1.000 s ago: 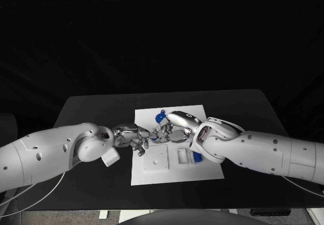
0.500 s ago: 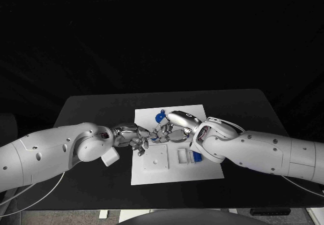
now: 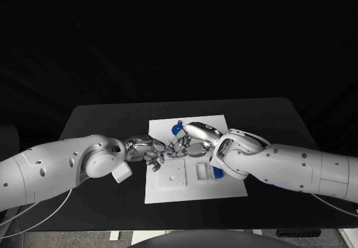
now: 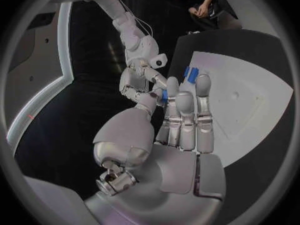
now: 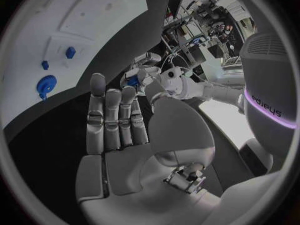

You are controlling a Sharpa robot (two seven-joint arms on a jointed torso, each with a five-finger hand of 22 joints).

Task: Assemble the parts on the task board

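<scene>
The left hand (image 3: 147,151) reaches in over the left edge of the task board (image 3: 224,188), about halfway along that edge. In the left wrist view its fingers (image 4: 186,116) lie straight and side by side, with the thumb closing toward them on a small blue part (image 4: 164,95). The right hand (image 3: 192,146) meets it fingertip to fingertip above the board's left part. In the right wrist view, the right hand's fingers (image 5: 111,117) also lie straight and close together, and the blue part (image 5: 131,80) sits at the spot where both hands' fingertips touch. The part is pinched between the 2 hands; how much of the grip each one carries I cannot tell, and too little of the piece shows to tell which way its long axis runs.

Near the board's far edge, left of centre, lies a round blue part (image 3: 177,127) with a short stem; its orientation is not clear from the head view. Toward the board's near side sits a white square block (image 3: 172,174) with small holes, and just beside it to the right a small white rectangular holder (image 3: 203,171), its long axis running from the near edge toward the far edge. Another blue part (image 3: 217,173) lies just right of that holder, partly hidden under the right arm.
</scene>
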